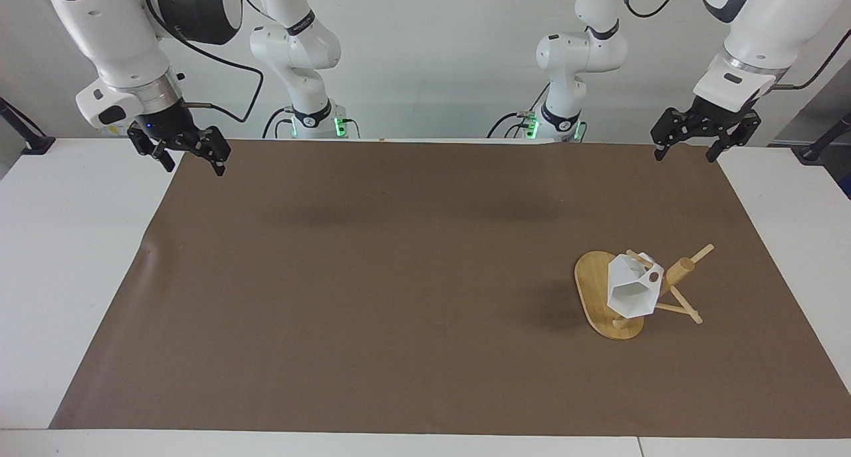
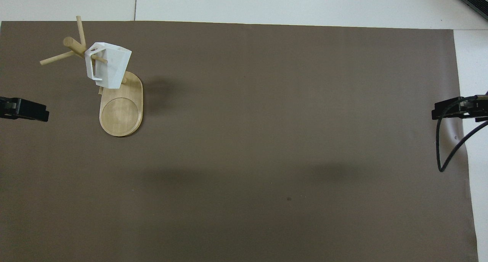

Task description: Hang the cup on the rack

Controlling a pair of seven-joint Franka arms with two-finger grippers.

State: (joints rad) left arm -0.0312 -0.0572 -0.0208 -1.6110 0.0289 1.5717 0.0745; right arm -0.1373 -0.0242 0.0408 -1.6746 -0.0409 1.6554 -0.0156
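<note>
The white faceted cup (image 1: 630, 291) (image 2: 108, 65) hangs by its handle on a peg of the bamboo rack (image 1: 594, 289) (image 2: 121, 111), which stands toward the left arm's end of the brown mat. No gripper touches either. My left gripper (image 1: 687, 154) (image 2: 24, 110) hovers open and empty over the mat's edge at the left arm's end. My right gripper (image 1: 193, 165) (image 2: 450, 109) hangs open and empty over the mat's edge at the right arm's end.
A brown mat (image 1: 399, 277) covers most of the white table (image 1: 73, 244). A black cable (image 2: 444, 151) loops down from the right arm over the mat's edge.
</note>
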